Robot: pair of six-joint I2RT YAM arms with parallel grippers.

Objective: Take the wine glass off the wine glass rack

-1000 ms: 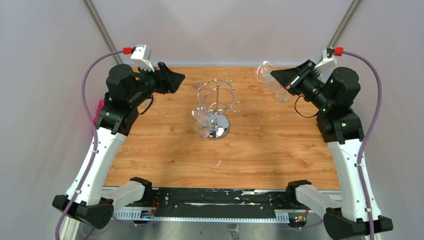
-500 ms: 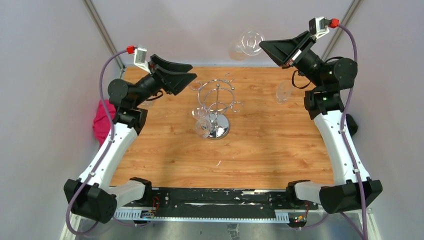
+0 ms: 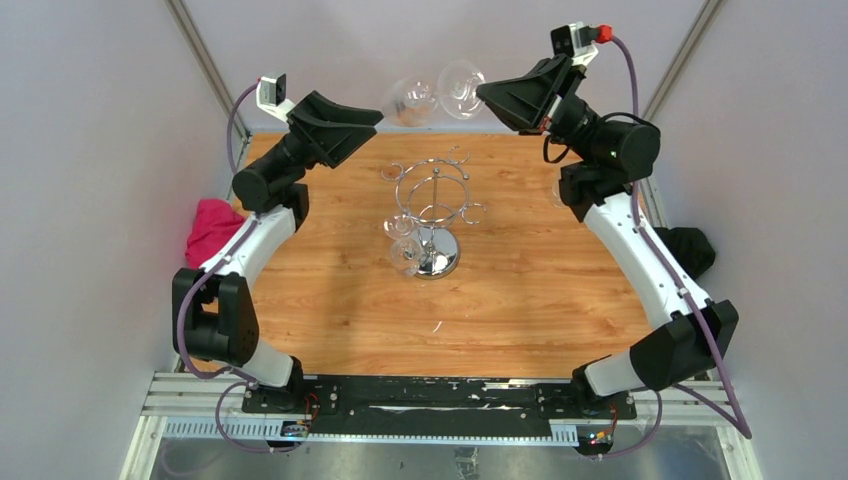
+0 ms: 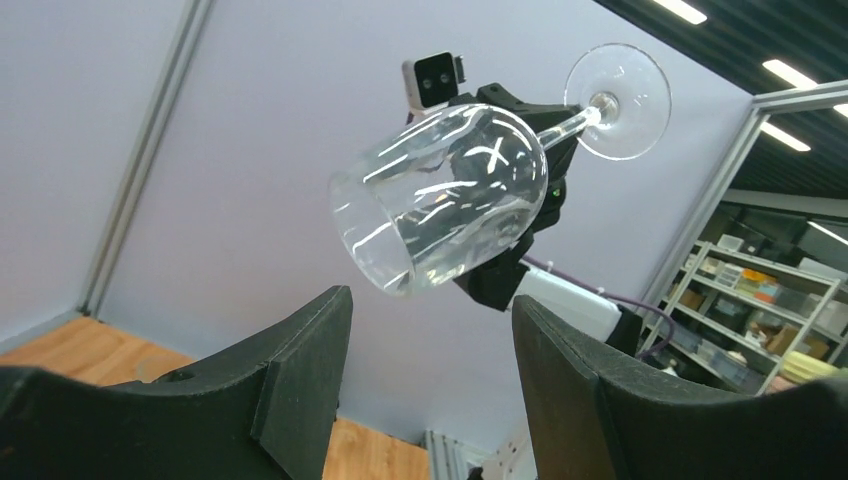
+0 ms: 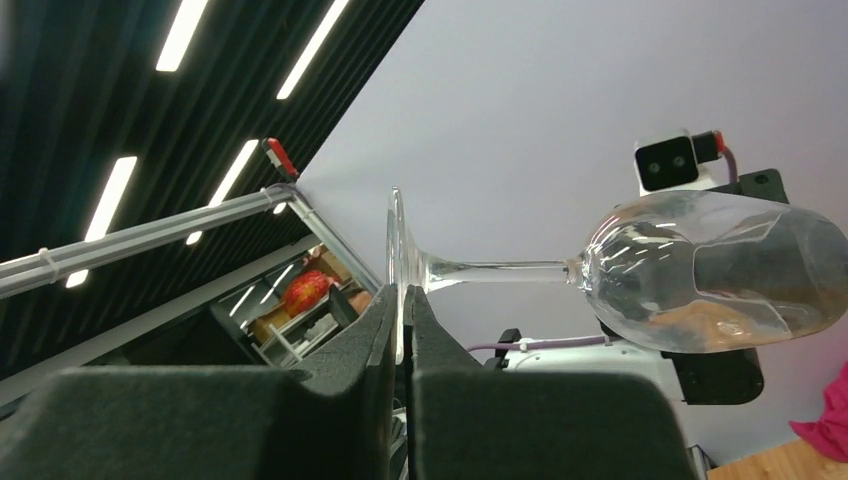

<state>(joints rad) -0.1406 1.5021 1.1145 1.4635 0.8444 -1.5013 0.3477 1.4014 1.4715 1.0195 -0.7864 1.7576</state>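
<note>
Wine glass off wine glass rack, aloft upper centre, foot pinched in right gripper. Left gripper agape, empty, beside bowl. Second glass hangs on rack.

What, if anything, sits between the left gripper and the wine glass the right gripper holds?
Nothing visible. The right gripper pinches the wine glass by its foot, bowl mouth toward the left gripper, whose open fingers face it across bare air. The wine glass rack stands lower, on the table, out of that line.
</note>
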